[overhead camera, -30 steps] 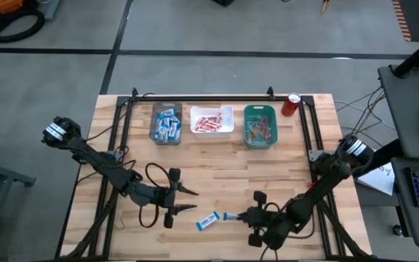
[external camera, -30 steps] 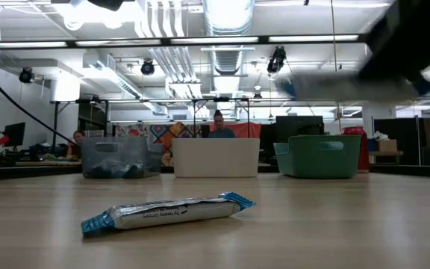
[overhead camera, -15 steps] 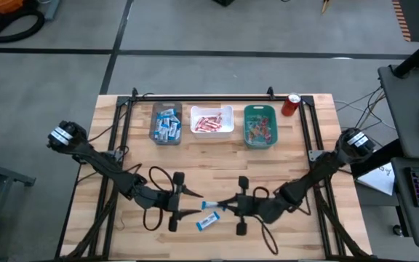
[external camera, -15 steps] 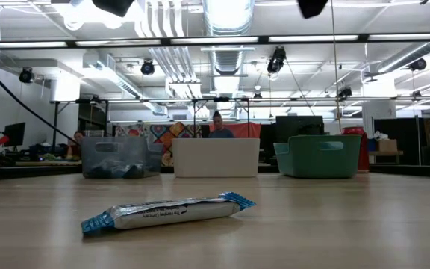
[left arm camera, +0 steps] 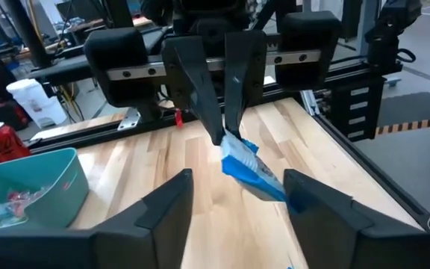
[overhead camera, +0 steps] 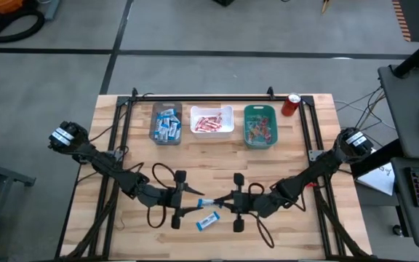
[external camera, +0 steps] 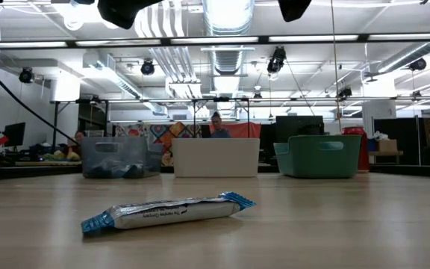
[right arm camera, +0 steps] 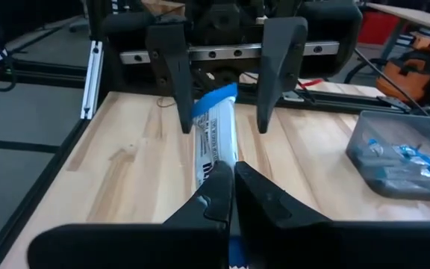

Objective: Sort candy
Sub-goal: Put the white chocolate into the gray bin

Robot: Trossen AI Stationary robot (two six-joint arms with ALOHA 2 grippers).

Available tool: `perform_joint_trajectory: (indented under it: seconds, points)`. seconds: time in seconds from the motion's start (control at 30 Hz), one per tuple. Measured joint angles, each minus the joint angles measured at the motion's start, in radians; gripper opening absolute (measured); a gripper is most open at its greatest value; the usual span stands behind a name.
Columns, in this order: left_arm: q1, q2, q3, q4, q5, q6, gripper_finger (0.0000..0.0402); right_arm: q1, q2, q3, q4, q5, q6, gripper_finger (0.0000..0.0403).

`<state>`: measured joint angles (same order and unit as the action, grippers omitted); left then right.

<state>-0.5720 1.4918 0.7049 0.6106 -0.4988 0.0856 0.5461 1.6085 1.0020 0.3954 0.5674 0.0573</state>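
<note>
A wooden table (overhead camera: pixel 282 164) is seen from above, with three bins along its far edge: a grey bin (overhead camera: pixel 166 123) filled with blue-and-white bars, a white bin (overhead camera: pixel 212 120) with red-and-white bars, and a teal bin (overhead camera: pixel 260 124) with small mixed pieces. Most of the sorting appears done. Two blue-and-white candies are left outside the bins. One blue-and-white bar (overhead camera: pixel 208 221) lies flat on the table near the front edge. A second blue bar (left arm camera: pixel 248 167) is held off the table in the pinched-together fingers of the right gripper (overhead camera: pixel 222 204), offered toward the left gripper (overhead camera: pixel 193 202), whose fingers are spread wide around the bar's free end without being closed on it. Both arms are stretched out well above the table, meeting near the table's middle front
</note>
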Motion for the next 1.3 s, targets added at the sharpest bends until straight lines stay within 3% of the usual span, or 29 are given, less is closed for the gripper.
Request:
perform_joint_trajectory:
  seconds: [0.13,0.33,0.6,0.67,0.73,0.87,0.93,0.97,1.1,1.2,1.3]
  points:
    - [0.000,0.000,0.000,-0.001,0.000,0.002,0.0142,0.000,0.003,0.000,0.004,0.001,-0.019,0.0009]
    - [0.001,0.000,0.000,-0.005,-0.016,0.013,0.0017,-0.001,0.017,0.001,0.007,0.000,-0.035,0.0009]
    - [0.006,-0.022,0.000,-0.072,-0.114,0.035,0.0006,-0.018,0.018,0.001,0.002,0.017,-0.018,0.0028]
    - [0.018,-0.055,0.000,-0.147,-0.180,0.033,0.0005,-0.027,0.004,0.001,-0.001,0.063,-0.009,0.0050]
    - [0.033,-0.100,0.001,-0.252,-0.259,0.015,0.0005,-0.033,-0.018,0.001,0.002,0.177,0.017,0.0075]
    - [0.092,-0.205,0.001,-0.594,-0.590,-0.103,0.0005,-0.040,-0.039,0.002,-0.001,0.446,0.025,0.0116]
    - [0.150,-0.264,0.001,-0.817,-0.731,-0.235,0.0005,-0.040,-0.040,0.002,-0.003,0.478,0.002,0.0130]
    - [0.189,-0.297,0.001,-0.935,-0.747,-0.311,0.0005,-0.040,-0.041,0.002,-0.002,0.475,-0.002,0.0135]
    - [0.432,-0.394,-0.007,-1.258,-0.613,-0.516,0.0005,-0.041,-0.038,0.002,-0.001,0.445,0.006,0.0147]
    - [0.627,-0.418,-0.043,-1.249,-0.485,-0.393,0.0005,-0.044,-0.037,0.002,-0.003,0.420,0.011,0.0148]
    - [0.770,-0.418,-0.079,-1.099,-0.257,-0.184,0.0005,-0.044,-0.037,0.002,-0.001,0.419,0.010,0.0143]
